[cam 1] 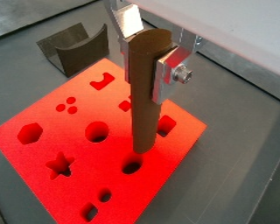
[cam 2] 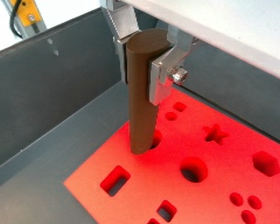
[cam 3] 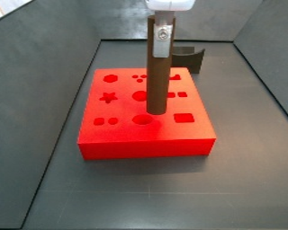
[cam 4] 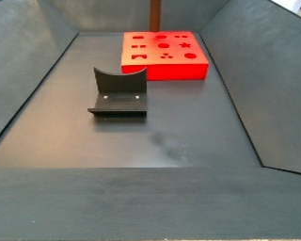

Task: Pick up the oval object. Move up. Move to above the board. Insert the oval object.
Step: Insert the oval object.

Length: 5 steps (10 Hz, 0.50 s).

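We have the jaws of the gripper (cam 1: 146, 44) clenched on the top of the peg (cam 1: 143, 92), which hangs upright over the red board (cam 3: 147, 135), its tip just above a hole. We should line up with the oval hole and lower straight. The dark arch block (cam 4: 119, 92) sits well apart, nothing blocking.
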{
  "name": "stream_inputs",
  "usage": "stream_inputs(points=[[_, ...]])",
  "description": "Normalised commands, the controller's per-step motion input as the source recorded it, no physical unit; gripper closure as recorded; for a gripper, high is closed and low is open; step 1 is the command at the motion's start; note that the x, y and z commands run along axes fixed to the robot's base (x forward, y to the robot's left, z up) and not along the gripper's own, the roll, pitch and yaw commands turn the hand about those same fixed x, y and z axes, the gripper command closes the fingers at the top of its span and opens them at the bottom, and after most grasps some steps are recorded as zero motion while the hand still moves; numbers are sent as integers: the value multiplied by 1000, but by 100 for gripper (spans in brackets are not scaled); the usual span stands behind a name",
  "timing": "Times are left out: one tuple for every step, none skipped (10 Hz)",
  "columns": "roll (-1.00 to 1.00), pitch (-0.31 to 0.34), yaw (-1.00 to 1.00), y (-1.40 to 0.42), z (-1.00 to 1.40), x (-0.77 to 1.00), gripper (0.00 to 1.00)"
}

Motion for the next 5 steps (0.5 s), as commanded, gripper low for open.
stream_inputs(points=[[80, 0, 0, 0, -171, 0, 100], [149, 0, 57, 0, -286, -266, 100], [54, 0, 57, 0, -143, -46, 100], [0, 0, 0, 0, -63, 0, 100], [1, -41, 0, -89, -234, 0, 100]])
